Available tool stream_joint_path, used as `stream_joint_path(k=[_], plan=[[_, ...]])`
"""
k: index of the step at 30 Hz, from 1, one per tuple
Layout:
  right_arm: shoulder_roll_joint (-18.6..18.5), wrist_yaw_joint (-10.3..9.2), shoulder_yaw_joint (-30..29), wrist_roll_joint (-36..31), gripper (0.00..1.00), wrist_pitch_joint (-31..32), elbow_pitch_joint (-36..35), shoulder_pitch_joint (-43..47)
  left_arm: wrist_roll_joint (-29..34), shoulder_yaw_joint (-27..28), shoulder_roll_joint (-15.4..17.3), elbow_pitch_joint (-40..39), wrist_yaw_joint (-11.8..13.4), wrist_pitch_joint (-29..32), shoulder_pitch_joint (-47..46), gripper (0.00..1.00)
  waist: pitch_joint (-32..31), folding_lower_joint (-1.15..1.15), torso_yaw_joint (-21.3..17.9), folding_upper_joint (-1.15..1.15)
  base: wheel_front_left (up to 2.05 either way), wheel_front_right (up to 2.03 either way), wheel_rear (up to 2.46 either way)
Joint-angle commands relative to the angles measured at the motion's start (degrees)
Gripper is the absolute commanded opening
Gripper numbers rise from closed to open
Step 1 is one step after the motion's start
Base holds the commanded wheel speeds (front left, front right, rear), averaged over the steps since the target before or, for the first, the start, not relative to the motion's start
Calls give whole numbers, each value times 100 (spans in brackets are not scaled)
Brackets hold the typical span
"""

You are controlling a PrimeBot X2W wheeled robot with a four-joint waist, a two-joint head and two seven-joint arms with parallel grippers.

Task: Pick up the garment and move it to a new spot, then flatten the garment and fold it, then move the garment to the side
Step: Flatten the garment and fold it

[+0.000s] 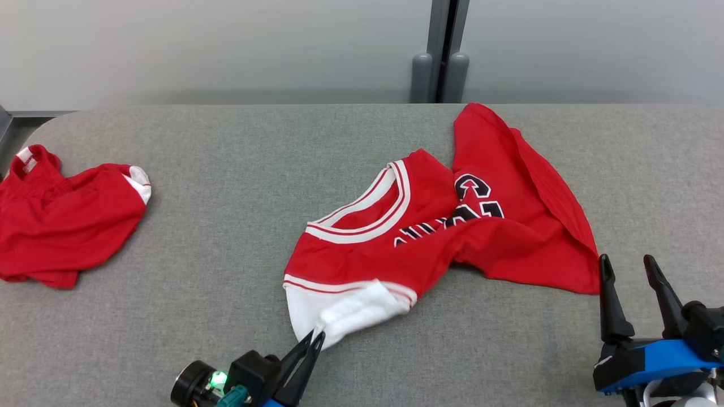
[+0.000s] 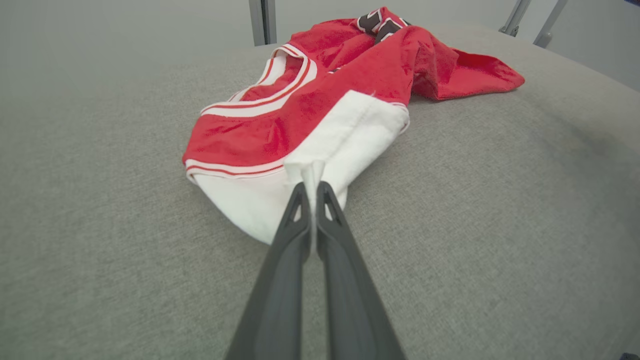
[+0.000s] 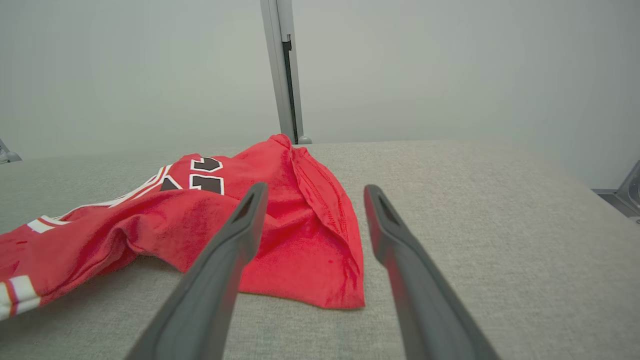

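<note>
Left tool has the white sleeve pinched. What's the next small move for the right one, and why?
Probably lower the right tool onto the near red corner of the jersey and close. The left tool is shut on the white sleeve; the right stands open close by that corner, gripping nothing. The jersey lies crumpled, so lifting it likely needs a second grip.

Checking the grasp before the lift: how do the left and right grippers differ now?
The left gripper is shut on the jersey's white sleeve; the right gripper stands open, empty. The left gripper touches cloth; the right hovers near the red hem. Both have long dark fingers.
</note>
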Motion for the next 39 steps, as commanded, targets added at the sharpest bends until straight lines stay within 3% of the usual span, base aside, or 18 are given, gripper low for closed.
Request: stream_joint_path(k=[1,7,8,9,10,19,28,39], plan=[[-24,3,2,14,100,10,14,21,-3,-3,62,-22,38,27,71,0,8,0,27,0,0,0,0],[-59,3,18,57,100,-24,72,23,-142,-1,227,-142,204,104,486,0,10,0,116,0,0,0,0],[-63,3,27,68,100,-30,88,24,-141,-2,236,-164,210,80,503,39,10,0,123,0,0,0,0],[-64,3,34,74,100,-38,104,27,-138,25,234,-185,251,33,514,85,7,0,129,0,0,0,0],[-63,3,39,74,100,-45,120,35,-132,61,229,-200,283,-28,521,100,-4,0,131,0,0,0,0],[-92,3,45,97,100,-44,174,60,-128,735,196,-446,676,-448,424,100,-86,0,44,0,0,0,0],[-81,3,94,56,100,-29,97,79,111,2050,-105,-816,1014,-488,560,100,-233,0,-117,0,0,0,0],[-39,3,194,32,100,77,-125,220,627,3229,-516,-865,854,-490,1145,100,-536,0,-271,0,0,0,0]])
